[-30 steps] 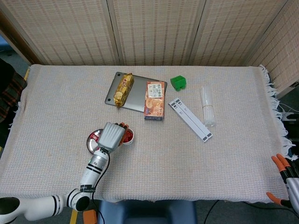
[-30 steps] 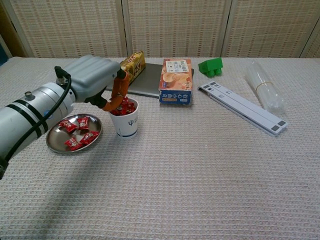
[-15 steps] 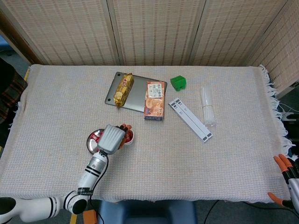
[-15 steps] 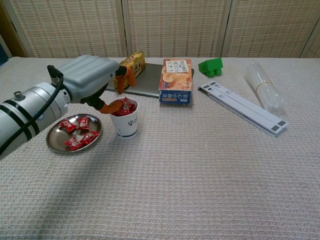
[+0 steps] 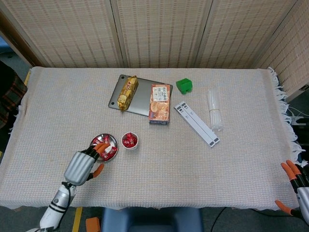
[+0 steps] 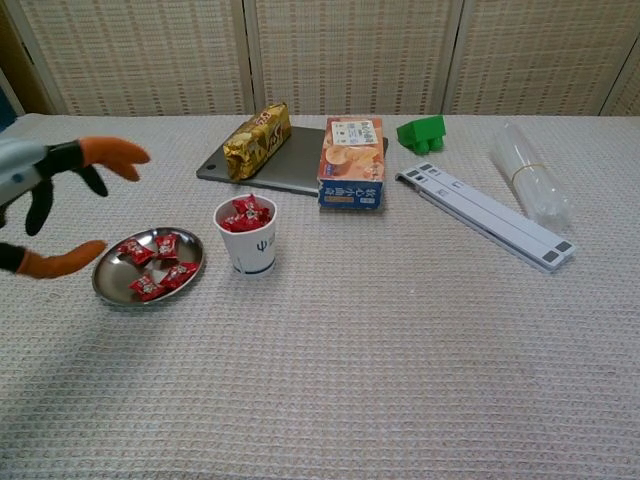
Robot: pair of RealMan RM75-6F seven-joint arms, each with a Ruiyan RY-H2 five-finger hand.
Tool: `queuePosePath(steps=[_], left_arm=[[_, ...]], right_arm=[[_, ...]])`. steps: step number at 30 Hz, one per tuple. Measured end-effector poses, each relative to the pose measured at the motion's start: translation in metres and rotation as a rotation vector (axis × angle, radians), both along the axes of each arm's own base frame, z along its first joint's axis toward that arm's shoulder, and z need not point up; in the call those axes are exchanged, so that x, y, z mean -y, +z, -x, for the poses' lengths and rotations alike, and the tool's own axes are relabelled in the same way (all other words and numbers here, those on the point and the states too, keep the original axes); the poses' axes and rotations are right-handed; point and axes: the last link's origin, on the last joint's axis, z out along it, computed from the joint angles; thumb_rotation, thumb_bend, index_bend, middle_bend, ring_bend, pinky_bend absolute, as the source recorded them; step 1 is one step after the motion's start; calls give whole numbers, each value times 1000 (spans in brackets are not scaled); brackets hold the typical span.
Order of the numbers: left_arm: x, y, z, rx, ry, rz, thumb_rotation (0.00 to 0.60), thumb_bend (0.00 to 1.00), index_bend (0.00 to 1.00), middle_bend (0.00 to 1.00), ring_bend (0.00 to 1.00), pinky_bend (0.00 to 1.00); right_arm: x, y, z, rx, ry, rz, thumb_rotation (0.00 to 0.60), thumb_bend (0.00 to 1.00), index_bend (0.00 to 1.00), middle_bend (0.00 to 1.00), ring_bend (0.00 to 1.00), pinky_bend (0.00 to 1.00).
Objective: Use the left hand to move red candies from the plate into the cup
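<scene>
The left hand hovers beside the plate, fingers spread and holding nothing. Red candies lie on the plate; more fill the cup alongside.

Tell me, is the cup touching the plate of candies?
Apart. The chest view shows a strip of tablecloth between the cup and the plate; the head view shows the same gap.

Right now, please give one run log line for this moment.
left hand: open, beside plate | cup: holds candies | plate: candies remain | right hand: idle
</scene>
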Motion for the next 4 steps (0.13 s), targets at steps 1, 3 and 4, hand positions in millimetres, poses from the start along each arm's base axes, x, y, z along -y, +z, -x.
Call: queuePosePath(steps=[1,3,4], left_arm=[[17,9,17,19,28,-19,600,380,70,72,10,199],[39,24,40,35,61,-78,600,382,52,58,3,184],[54,36,55,29,73,-123,600,383,46,53,1,181]], right_arm=[[0,-1,0,0,1,0,600,44,0,0,0,0],[1,-2,0,-1,7,-2,600,44,0,0,0,0],[1,-3,-1,-1,12,-3,600,44,0,0,0,0]])
